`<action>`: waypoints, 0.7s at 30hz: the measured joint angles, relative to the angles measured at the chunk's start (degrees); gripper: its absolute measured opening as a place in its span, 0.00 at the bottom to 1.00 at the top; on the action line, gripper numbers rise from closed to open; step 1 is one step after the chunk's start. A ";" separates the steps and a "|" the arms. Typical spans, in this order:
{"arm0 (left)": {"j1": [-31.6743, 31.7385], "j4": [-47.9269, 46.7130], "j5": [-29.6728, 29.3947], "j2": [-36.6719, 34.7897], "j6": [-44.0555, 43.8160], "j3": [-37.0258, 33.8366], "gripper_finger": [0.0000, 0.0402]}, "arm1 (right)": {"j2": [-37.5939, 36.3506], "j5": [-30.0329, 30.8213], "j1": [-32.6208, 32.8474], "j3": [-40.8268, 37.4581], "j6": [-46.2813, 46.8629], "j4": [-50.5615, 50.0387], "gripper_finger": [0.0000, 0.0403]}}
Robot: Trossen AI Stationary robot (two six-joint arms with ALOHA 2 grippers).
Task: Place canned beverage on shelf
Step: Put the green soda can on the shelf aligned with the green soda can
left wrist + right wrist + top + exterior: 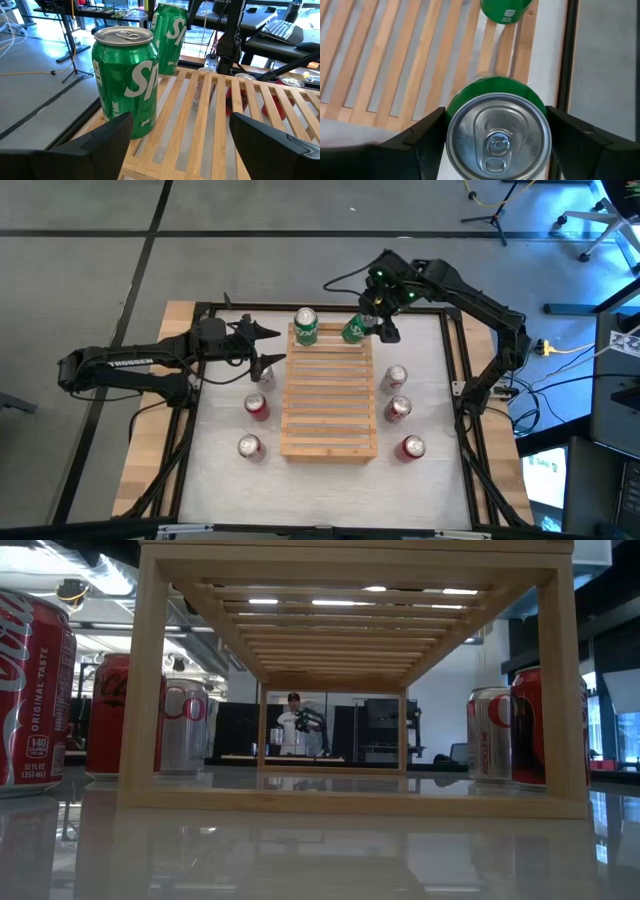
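High view: right gripper (362,328) has its fingers clamped on a green can (354,330) at the far right corner of the shelf (329,415), and the can looks tilted; a second green can (306,326) already stands on the far left corner. Level it, then lower so the base bridges two slats, clear of the edge and its neighbour, before letting go. Left gripper (272,333) waits beside the standing can, fingers spread wide, holding nothing.
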 joint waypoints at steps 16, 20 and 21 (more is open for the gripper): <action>0.00 0.00 0.00 0.00 0.02 0.00 0.80 | -0.02 -0.75 0.00 0.00 0.11 -0.28 0.72; 0.00 0.01 0.00 0.00 0.02 0.00 0.80 | -0.02 -0.73 0.00 -0.02 0.13 -0.18 0.72; 0.00 -0.01 0.00 0.00 0.02 0.00 0.80 | -0.02 -0.73 0.00 -0.02 0.13 -0.16 0.72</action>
